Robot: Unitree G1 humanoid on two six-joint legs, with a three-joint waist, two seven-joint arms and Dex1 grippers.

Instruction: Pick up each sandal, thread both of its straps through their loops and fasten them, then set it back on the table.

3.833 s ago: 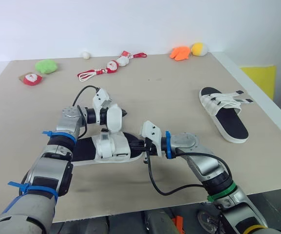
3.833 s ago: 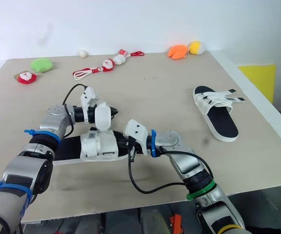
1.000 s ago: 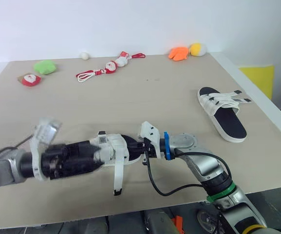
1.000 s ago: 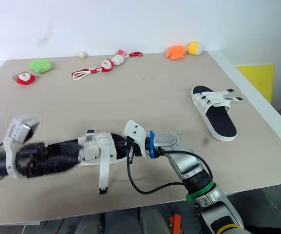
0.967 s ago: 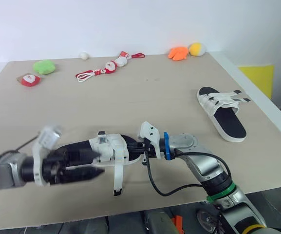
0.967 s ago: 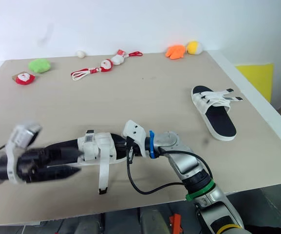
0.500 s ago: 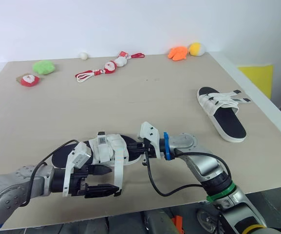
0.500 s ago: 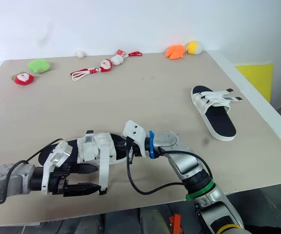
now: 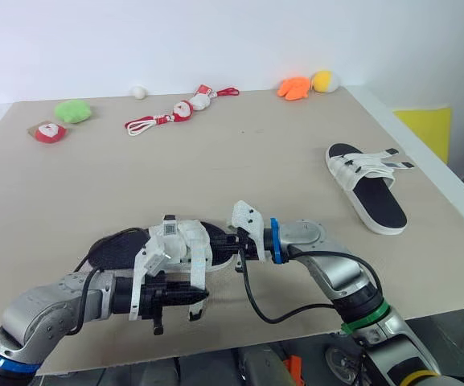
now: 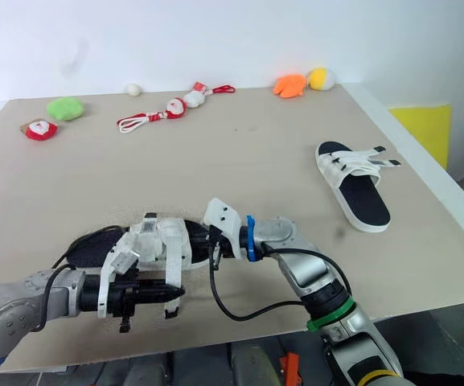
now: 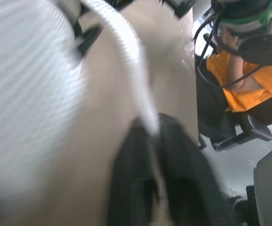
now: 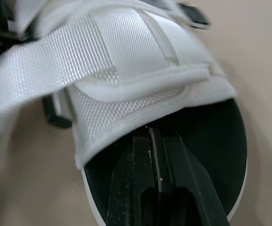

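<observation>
The near sandal (image 9: 177, 244), black-soled with white straps, lies on the table's front part. My right gripper (image 9: 232, 244) is shut, its fingertips on top of the sole; the right wrist view shows its fingers (image 12: 140, 188) pressed together on the black sole (image 12: 211, 141) beneath the white upper (image 12: 140, 89). One loose strap (image 9: 195, 272) hangs down toward the front edge. My left gripper (image 9: 199, 296) is shut on that strap's end, and the white strap (image 11: 131, 70) runs between its black fingers (image 11: 128, 188). The second sandal (image 9: 368, 186) lies at the right, straps loose.
Along the far edge lie a green plush (image 9: 72, 110), a red toy (image 9: 48, 131), a red-and-white cord with small figures (image 9: 175, 112), a white ball (image 9: 139, 92), an orange toy (image 9: 297, 87) and a yellow one (image 9: 326, 80). The table's front edge (image 9: 215, 350) is close to my left gripper.
My left arm left the sandal's top and swung low to the front. Its gripper, open half a second ago, has moved right and shut on the hanging strap. The right arm stayed.
</observation>
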